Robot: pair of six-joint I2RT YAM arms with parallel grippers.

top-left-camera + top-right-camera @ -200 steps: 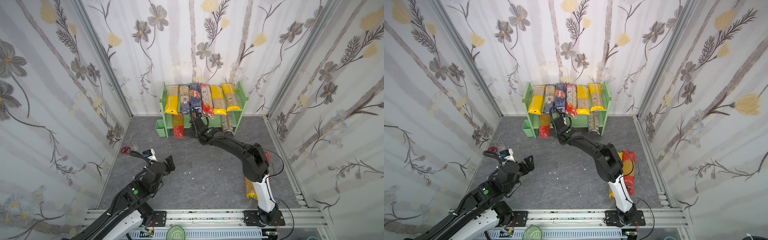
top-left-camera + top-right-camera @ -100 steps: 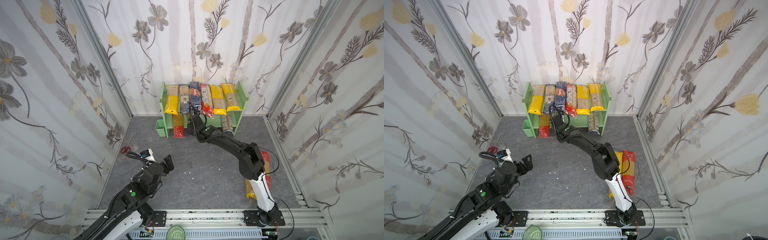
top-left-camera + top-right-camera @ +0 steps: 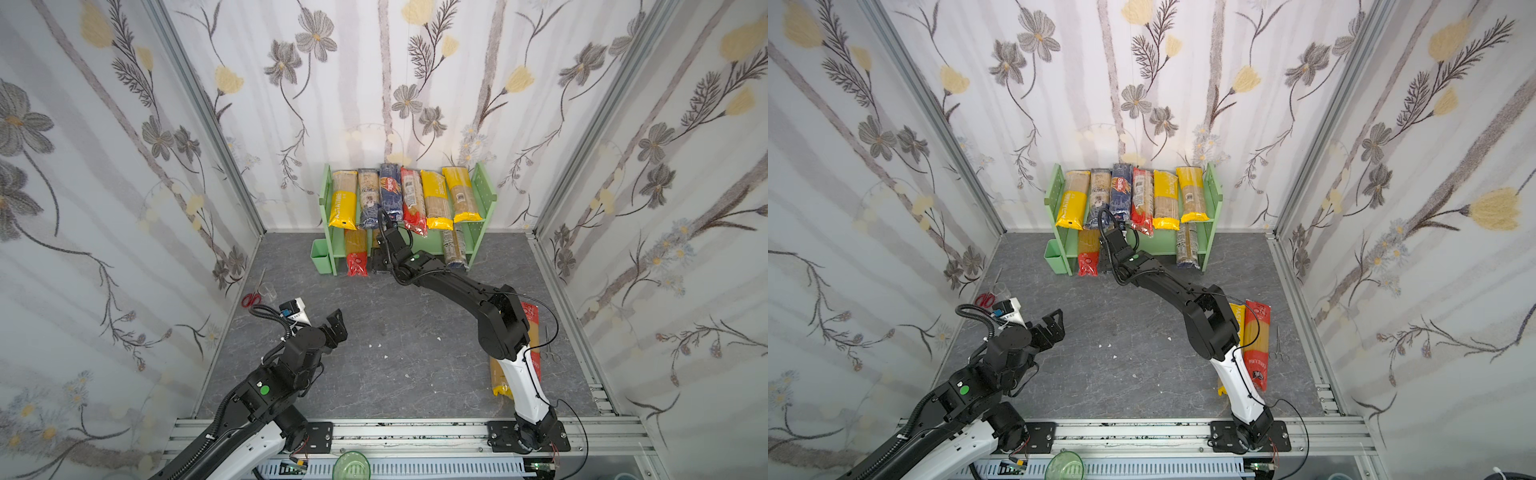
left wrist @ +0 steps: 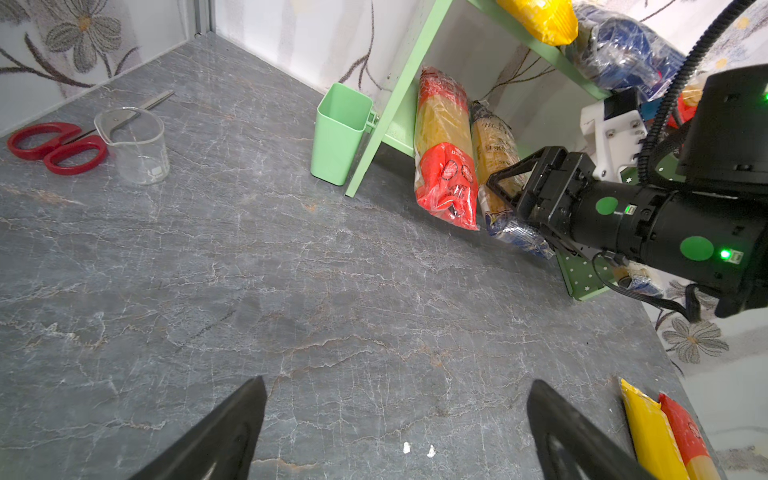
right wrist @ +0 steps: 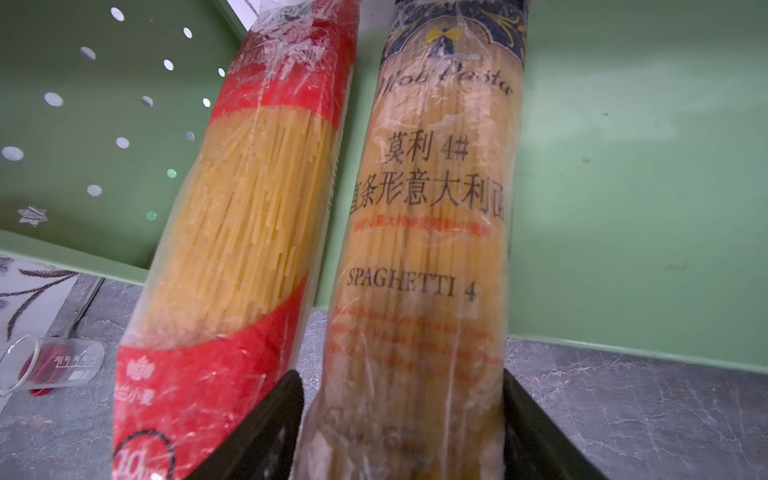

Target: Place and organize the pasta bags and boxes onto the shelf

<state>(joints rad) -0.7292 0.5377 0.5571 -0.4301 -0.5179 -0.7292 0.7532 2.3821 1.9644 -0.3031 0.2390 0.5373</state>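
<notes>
Right arm (image 3: 453, 284) stretched to shelf (image 3: 484, 195) bottom tier, jaws parted astride navy-end bag (image 5: 419, 249); left arm (image 3: 291, 365) bent over table (image 3: 395, 332) away from shelf, jaws wide open

Shelf and pasta: colours
Shelf (image 3: 484, 195) light green, dotted sides; yellow pack (image 3: 344, 205), red pack (image 3: 356, 264), navy-end bag (image 3: 390, 191); floor (image 3: 395, 332) grey marbled; walls (image 3: 374, 83) white, floral.

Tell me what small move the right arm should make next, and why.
Probably draw the right end effector straight back from the shelf. Its jaws stand apart on either side of the navy-ended spaghetti bag, which sits in the lower tier beside the red-ended bag, so it looks released; two more packs lie on the table by that arm's base.
</notes>
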